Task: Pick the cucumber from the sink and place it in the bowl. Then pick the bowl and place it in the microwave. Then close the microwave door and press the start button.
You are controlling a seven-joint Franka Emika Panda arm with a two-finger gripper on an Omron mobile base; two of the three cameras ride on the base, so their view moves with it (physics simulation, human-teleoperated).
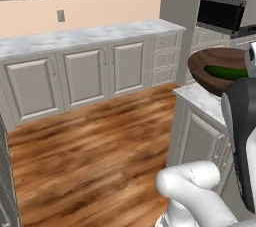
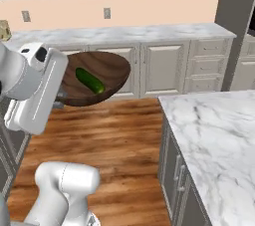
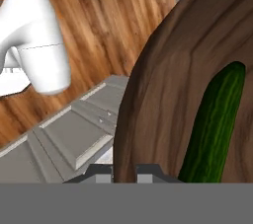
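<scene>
**Operator:** Bowl (image 2: 97,78) status and location?

**Technician:** The bowl is off any surface and carried in the air. In the right base view it sits left of centre, tilted, just beside the white hand. In the left base view it appears at the right edge, above the corner of the marble counter (image 1: 202,98). The cucumber (image 2: 90,80) lies inside it, against the inner wall.

**Operator:** Gripper state?

**Technician:** The gripper (image 3: 123,172) is clenched on the bowl rim. In the hand view the two dark finger tips rise at the bottom centre with the rim edge between them, one tip on each side of the wall.

**Operator:** Which step is in hand?

**Technician:** Judged from the layout, the first step is complete: the cucumber is in the bowl. The second step is under way, namely transport of the bowl to the microwave (image 1: 222,15). That unit shows at the upper right of the left base view, well apart from the bowl, with its dark door (image 1: 220,16) standing open toward the room.

**Operator:** Requirements for the next move?

**Technician:** Bring the bowl level with the cavity opening, clear the door edge, and hold the tilt low enough that the cucumber does not slide out. Set the bowl down inside before releasing. Door closure and the start button follow after that.
</scene>
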